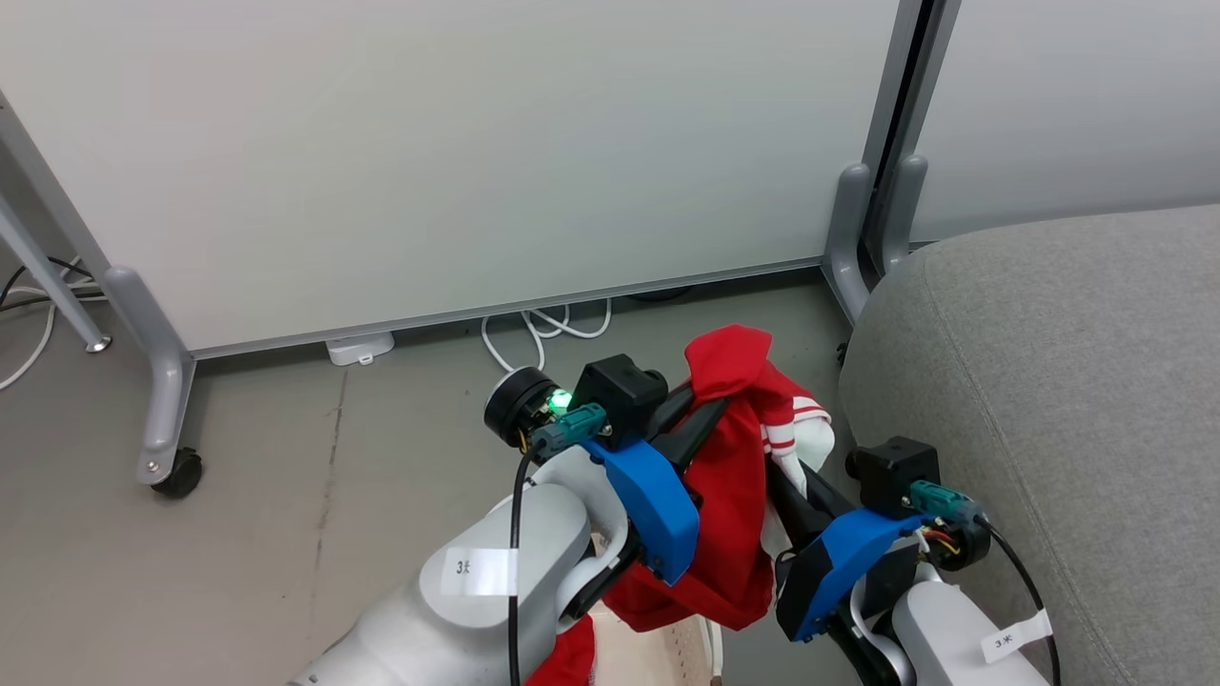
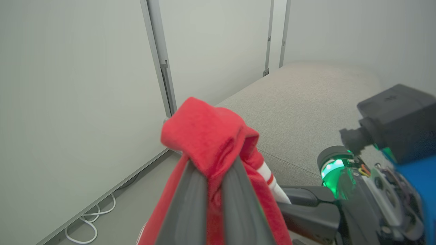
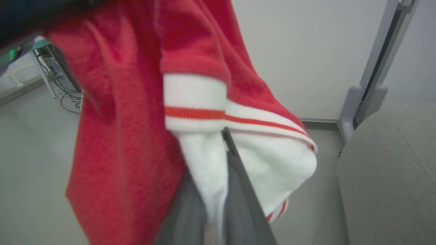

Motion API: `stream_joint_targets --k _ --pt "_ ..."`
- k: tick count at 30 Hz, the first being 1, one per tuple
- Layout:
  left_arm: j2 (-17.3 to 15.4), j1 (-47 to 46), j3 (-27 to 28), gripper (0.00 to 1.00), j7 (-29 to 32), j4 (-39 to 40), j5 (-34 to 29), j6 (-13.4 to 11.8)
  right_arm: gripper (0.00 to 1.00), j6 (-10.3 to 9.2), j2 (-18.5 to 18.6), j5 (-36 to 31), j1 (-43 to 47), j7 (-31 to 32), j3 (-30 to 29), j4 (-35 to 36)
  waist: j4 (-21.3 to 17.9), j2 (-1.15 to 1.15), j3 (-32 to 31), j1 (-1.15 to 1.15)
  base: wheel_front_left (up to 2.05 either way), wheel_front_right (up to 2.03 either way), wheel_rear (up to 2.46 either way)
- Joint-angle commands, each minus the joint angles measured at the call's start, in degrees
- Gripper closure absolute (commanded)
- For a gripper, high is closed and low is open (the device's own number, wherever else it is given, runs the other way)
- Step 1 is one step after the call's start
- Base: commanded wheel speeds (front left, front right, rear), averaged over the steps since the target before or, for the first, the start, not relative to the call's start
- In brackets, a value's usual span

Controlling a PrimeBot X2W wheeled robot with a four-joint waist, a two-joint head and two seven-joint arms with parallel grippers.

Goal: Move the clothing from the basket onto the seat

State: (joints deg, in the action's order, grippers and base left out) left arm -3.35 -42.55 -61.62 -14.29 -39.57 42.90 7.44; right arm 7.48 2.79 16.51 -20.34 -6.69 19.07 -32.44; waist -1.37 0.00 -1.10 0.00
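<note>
Two pinches share the clothing point(image 1: 734, 476) — left gripper point(image 2: 214, 168) shut on its red fold point(image 2: 204, 132), right gripper point(image 3: 218, 160) on its white panel point(image 3: 272, 160) — held above what seems the basket point(image 1: 658, 657), beside the seat point(image 1: 1048, 381), likely for spreading.

Probably a lab or office: white partition panels point(image 1: 457, 162) on casters point(image 1: 178, 474), loose cables point(image 1: 543, 329), bare grey floor point(image 1: 286, 534).

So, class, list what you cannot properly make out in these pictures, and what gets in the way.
1. Basket: head view, mostly behind the left arm and the hanging red garment, cut off by the bottom edge.
2. Red cloth at the bottom edge, head view: same garment or a second one, cannot tell.
3. Seat: right wrist view, cut off at the right edge.
4. Garment's top: right wrist view, blurred, close to the lens.
</note>
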Motion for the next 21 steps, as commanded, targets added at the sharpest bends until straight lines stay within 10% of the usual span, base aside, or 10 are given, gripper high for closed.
stream_joint_targets --k 1,7,8,9,10,21 --pt "-0.33 -0.96 -0.01 1.0 -0.34 -0.12 0.37 0.05 1.0 0.03 0.18 0.43 -1.02 -0.52 0.31 -0.32 -0.14 0.0 -0.01 0.0 0.0 0.0 0.0" --pt "-0.51 -1.03 -0.15 0.92 -0.47 -0.42 0.87 0.06 1.0 0.03 0.18 1.32 -1.34 -1.17 0.98 -0.79 -0.51 0.0 -0.05 0.0 0.0 0.0 0.0" --pt "-0.49 -1.01 -0.16 0.68 -0.52 -0.45 0.87 0.06 1.0 0.03 0.18 1.35 -1.42 -1.2 1.03 -0.88 -0.55 0.0 -0.04 0.0 0.0 0.0 0.0" --pt "-0.47 -1.0 -0.15 0.08 -0.58 -0.48 0.82 0.06 1.0 0.03 0.18 1.43 -1.49 -1.33 1.07 -0.94 -0.59 0.0 -0.05 0.0 0.0 0.0 0.0" --pt "-0.45 -0.95 -0.11 0.0 -0.63 -0.49 0.91 0.05 1.0 0.03 0.18 1.51 -1.57 -1.44 1.13 -1.02 -0.63 0.0 -0.04 0.0 0.0 0.0 0.0" --pt "-0.51 -0.23 -0.87 0.0 -0.7 -1.01 2.5 0.05 1.0 0.03 0.18 1.3 -1.8 -2.1 0.98 -1.58 -0.72 0.0 -0.1 0.0 0.0 0.0 0.0"
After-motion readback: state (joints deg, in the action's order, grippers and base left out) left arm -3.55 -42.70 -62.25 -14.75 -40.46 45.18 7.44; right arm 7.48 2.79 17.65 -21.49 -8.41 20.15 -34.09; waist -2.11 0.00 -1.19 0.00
